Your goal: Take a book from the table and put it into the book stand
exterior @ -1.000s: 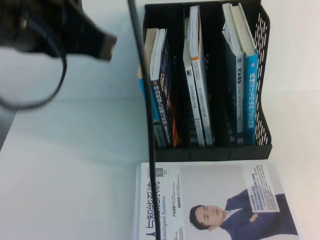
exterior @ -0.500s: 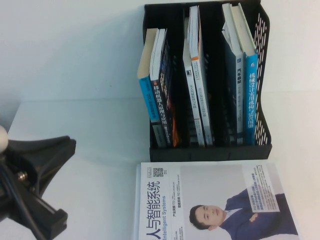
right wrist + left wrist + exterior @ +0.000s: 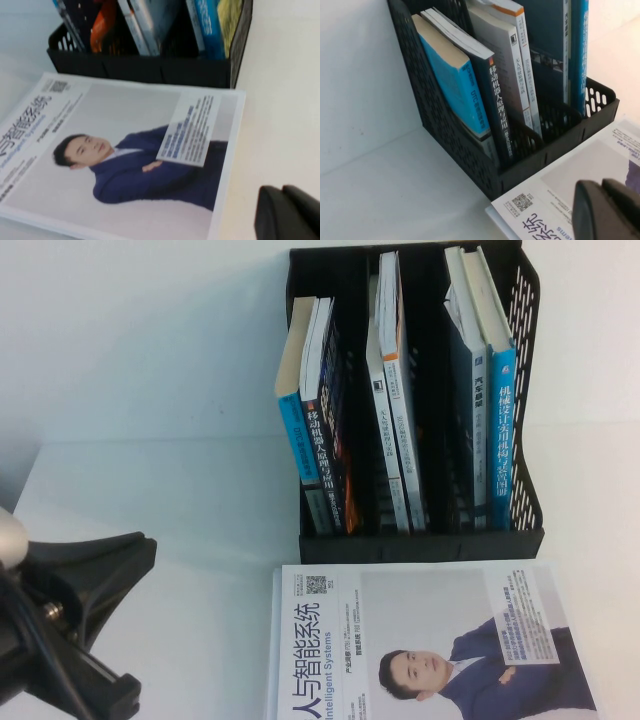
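The left arm (image 3: 70, 630) is the story here. A second ago it was hanging high over the far left with its cable strung across the shelf; now it has swung right down into the near left corner and is barely drifting. Its wrist camera looks back at the scene from above. The left gripper (image 3: 603, 187) shows its two fingers pressed together with nothing between them. So it's empty-handed and backed off.

Moving across, the table (image 3: 180, 510) lies bare between that arm and the book stand (image 3: 420, 543), which hasn't budged. The left slot holds a light-blue spine and a dark one (image 3: 320, 440), leaning. The middle slot has its thin pair (image 3: 395, 390), upright.

In the right slot, hard against the mesh wall, stands the book (image 3: 503, 410). Its blue spine faces out, and the right wrist view catches its yellow-green cover. It's inside the stand and off the table, so I'd call the placing done and this retreat the tidy-up.

In front of the stand, nearly touching its base, the white book (image 3: 430, 640) with the suited man lies flat and untouched.

Far right, the right gripper (image 3: 283, 192) is out of the high view. Its own camera puts it low, just off that white book's near corner. Its fingers are closed on nothing, and it's still moving.
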